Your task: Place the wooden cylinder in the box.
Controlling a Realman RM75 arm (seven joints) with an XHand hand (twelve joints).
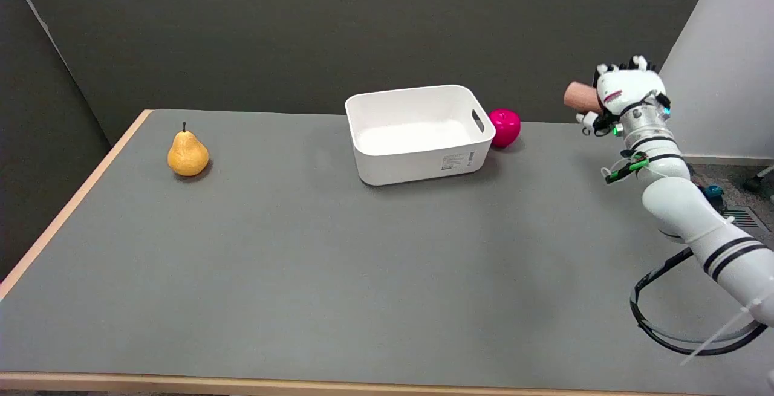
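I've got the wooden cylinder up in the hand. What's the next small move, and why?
Probably carry the right hand leftward until it is above the white plastic box. The hand grips the light brown wooden cylinder in the air, well to the right of the box and past the magenta apple-shaped toy. The box stands open and looks empty, so nothing blocks a drop.

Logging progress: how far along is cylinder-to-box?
Done: the right hand holds the wooden cylinder in the air, off the table. In hand: it is to the right of the white box, not over it. Left: carry it across and release; the box looks empty.
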